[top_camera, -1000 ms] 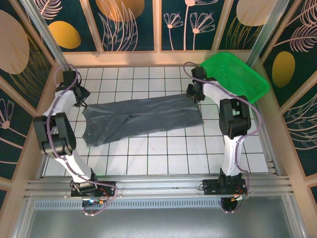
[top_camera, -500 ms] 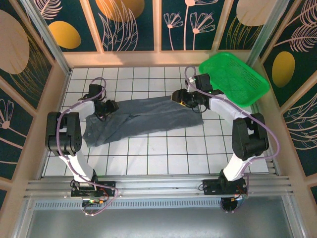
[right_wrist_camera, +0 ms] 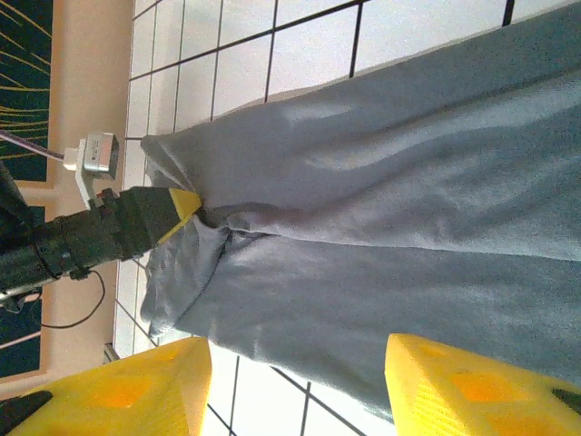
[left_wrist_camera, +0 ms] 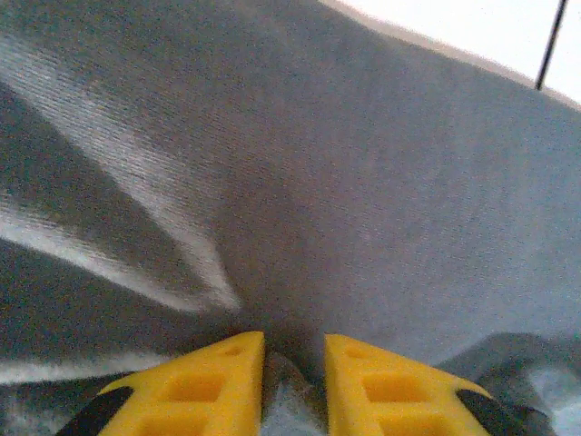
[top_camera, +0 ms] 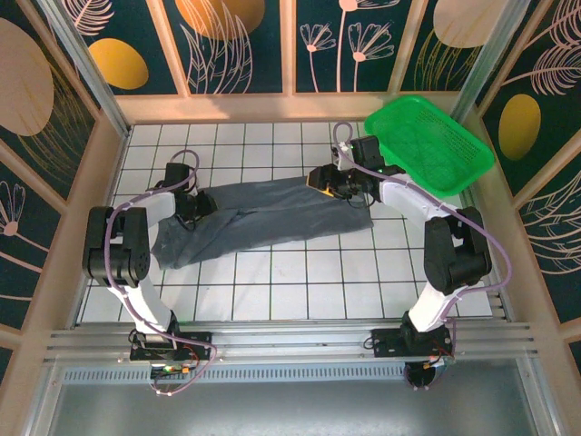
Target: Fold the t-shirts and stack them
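t-shirt (top_camera: 263, 213): spread lengthwise on the table (top_camera: 300, 272), partly folded
left gripper (top_camera: 201, 207): you've swung it inward, pinched on the cloth's left part
right gripper (top_camera: 320, 178): swung inward too, fingers apart above cloth
meaning: next fold likely starting

On my feed the t-shirt (top_camera: 272, 213) is slate blue-grey and the basket (top_camera: 436, 141) is bright green. Tabletop (top_camera: 309, 282) is white tiles with dark grid lines, walls (top_camera: 245, 45) dark teal with tan flower prints. The left gripper (left_wrist_camera: 294, 354) has yellow fingers (left_wrist_camera: 381, 386).
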`<state>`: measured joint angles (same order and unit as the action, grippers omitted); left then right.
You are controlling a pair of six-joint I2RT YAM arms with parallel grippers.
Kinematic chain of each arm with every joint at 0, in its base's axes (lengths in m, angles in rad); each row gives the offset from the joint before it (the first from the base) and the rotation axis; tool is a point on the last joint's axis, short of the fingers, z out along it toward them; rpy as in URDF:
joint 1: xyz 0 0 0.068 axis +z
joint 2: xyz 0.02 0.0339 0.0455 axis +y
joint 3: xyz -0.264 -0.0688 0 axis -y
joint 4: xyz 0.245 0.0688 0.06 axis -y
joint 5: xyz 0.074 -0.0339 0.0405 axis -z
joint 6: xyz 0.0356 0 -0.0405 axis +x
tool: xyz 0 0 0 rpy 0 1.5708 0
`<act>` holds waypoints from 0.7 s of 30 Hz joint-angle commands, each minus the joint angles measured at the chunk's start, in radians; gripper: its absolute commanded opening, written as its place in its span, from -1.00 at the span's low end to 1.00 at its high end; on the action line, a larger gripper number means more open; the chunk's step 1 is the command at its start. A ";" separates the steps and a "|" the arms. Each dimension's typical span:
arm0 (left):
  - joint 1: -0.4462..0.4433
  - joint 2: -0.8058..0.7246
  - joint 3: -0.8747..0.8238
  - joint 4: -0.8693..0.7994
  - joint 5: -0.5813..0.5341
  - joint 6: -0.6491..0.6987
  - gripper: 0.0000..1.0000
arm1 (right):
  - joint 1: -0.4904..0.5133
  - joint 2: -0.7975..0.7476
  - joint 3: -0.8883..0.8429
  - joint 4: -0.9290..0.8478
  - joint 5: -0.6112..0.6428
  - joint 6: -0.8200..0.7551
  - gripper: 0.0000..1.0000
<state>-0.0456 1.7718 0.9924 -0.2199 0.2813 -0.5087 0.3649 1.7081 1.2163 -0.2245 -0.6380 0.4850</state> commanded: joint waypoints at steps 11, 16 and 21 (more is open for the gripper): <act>-0.025 -0.167 -0.082 -0.022 0.092 -0.068 -1.00 | 0.004 0.023 0.035 -0.011 -0.002 0.006 0.06; -0.037 -0.210 -0.119 -0.060 0.139 -0.112 -1.00 | 0.003 0.030 0.046 -0.019 0.003 0.006 0.06; -0.081 -0.295 -0.183 -0.054 0.180 -0.237 -1.00 | 0.003 0.036 0.045 -0.021 0.012 0.007 0.05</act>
<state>-0.1005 1.5349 0.8406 -0.2581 0.4099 -0.6548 0.3649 1.7222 1.2377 -0.2356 -0.6296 0.4850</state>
